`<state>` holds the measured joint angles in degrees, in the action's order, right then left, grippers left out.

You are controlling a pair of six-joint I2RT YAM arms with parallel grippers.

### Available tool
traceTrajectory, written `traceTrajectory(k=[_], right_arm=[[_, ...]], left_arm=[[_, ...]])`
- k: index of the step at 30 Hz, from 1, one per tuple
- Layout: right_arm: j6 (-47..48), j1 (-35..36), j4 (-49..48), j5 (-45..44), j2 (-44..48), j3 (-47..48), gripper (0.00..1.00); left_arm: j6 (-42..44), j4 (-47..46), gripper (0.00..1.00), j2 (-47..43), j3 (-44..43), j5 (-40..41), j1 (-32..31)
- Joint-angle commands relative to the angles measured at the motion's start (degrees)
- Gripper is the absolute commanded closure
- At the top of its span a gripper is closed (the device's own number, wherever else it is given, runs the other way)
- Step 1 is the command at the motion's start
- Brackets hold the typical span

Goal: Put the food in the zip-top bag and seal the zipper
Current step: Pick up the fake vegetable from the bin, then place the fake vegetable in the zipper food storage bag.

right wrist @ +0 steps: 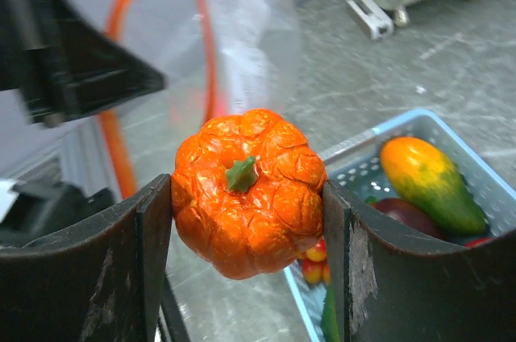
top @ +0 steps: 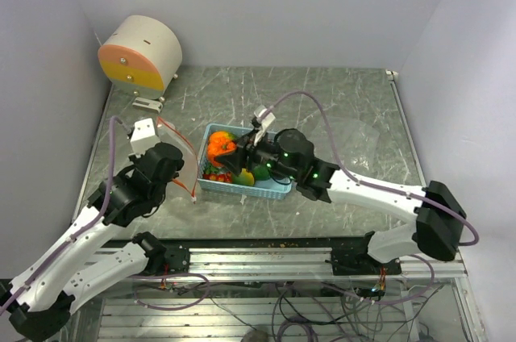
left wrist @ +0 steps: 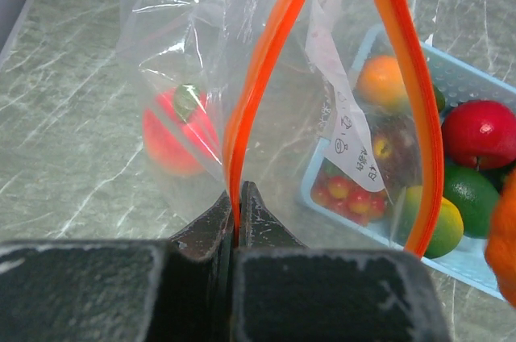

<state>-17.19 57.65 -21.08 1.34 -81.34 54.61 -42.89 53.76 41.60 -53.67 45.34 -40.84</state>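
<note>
My left gripper is shut on the orange zipper rim of the clear zip-top bag and holds its mouth open. A red-peach piece lies inside the bag. My right gripper is shut on an orange toy pumpkin, held above the left end of the light blue basket, close to the bag mouth. The basket holds a red apple, a green piece, a yellow-green piece, an orange-green piece and a dark purple piece.
A round white drum with an orange face stands at the back left. Grey walls close both sides and the back. A metal rail runs along the table's near edge. The basket sits mid-table, just right of the bag.
</note>
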Motion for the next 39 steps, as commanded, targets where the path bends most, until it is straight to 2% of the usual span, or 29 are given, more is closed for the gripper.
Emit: traceTrajectory(k=[1, 7, 14, 19, 26, 31, 33, 36, 37, 39], right_arm=[[0.54, -0.15, -8.29, 11.31, 4.68, -4.84, 0.53], [-1.43, -0.12, -17.32, 23.93, 2.34, -5.66, 0.53], [-4.71, -0.10, -23.72, 28.15, -3.47, -4.00, 0.53], [-5.10, -0.17, -23.89, 25.03, -7.55, -2.51, 0.53], [-4.49, -0.13, -21.42, 13.41, -10.90, -0.07, 0.54], [-3.23, 0.07, -15.14, 4.32, -13.27, 4.24, 0.53], [-2.42, 0.31, -14.16, 3.86, -14.10, 5.51, 0.48], [-1.38, 1.06, -12.29, 2.85, -14.71, 6.66, 0.32], [-1.08, 1.36, -11.77, 2.12, -14.73, 6.66, 0.26], [-0.33, 1.71, -11.36, 1.17, -14.25, 5.95, 0.04]], left_arm=[[-0.08, -3.83, 0.93, 1.57, 0.10, -1.75, 0.06], [0.00, -5.80, 0.93, 1.58, 1.15, -3.05, 0.08], [-0.11, -6.52, 0.93, 1.76, 1.99, -4.14, 0.06], [0.07, -7.15, 0.93, 1.64, 2.02, -4.99, 0.06], [0.20, -8.54, 0.93, 1.06, 2.51, -7.95, 0.07], [0.10, -9.44, 0.93, -0.08, 3.13, -9.42, 0.06], [0.33, -9.84, 0.93, -0.25, 3.12, -9.60, 0.10], [0.48, -9.90, 0.93, 0.19, 2.75, -9.47, 0.06], [0.45, -9.99, 0.93, 0.30, 2.70, -9.42, 0.06], [0.35, -10.15, 0.93, 0.51, 2.85, -9.46, 0.06]])
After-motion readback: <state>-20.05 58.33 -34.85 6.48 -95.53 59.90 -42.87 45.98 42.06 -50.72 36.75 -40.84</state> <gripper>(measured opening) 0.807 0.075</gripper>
